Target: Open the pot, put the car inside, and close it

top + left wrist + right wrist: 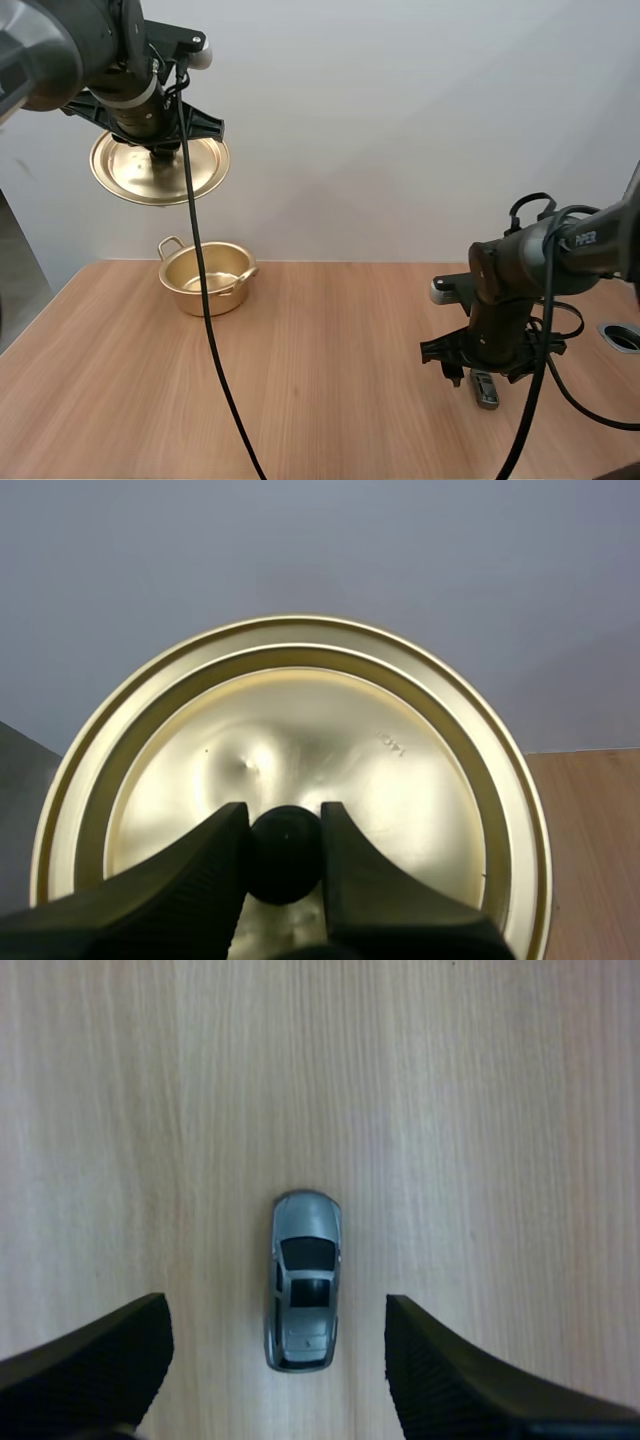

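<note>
Golden lid (300, 730) is hanging high above the counter (330, 380), its black knob (285, 860) pinched in the left pincer (285, 820); the pot (205, 272) is standing open. The right pincer (275, 1310) is hovering wide open astride the silver car (304, 1280), untouched on the counter. Loading and closing are waiting.

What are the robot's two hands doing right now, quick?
Left gripper: shut on the lid, pinching its black knob, lid up in the air.
Right gripper: open, above the car on the table.
</note>
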